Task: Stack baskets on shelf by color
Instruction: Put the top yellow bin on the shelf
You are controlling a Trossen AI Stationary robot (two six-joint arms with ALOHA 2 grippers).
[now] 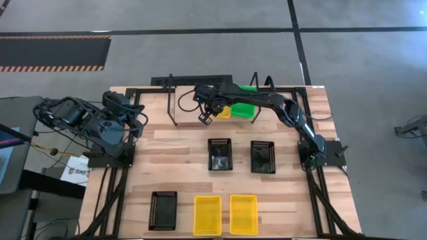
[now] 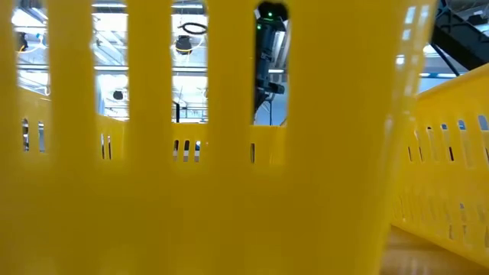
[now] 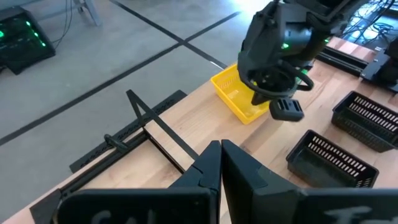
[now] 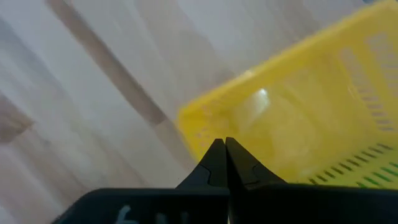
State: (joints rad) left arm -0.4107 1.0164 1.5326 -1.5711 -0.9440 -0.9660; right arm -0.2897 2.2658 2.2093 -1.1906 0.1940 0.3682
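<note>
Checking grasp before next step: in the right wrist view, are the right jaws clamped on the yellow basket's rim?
No. The right gripper has its jaws shut tip to tip, short of the yellow basket rim, with nothing between them.

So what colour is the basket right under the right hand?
Yellow: the basket below the right hand shows best in the right wrist view.
</note>
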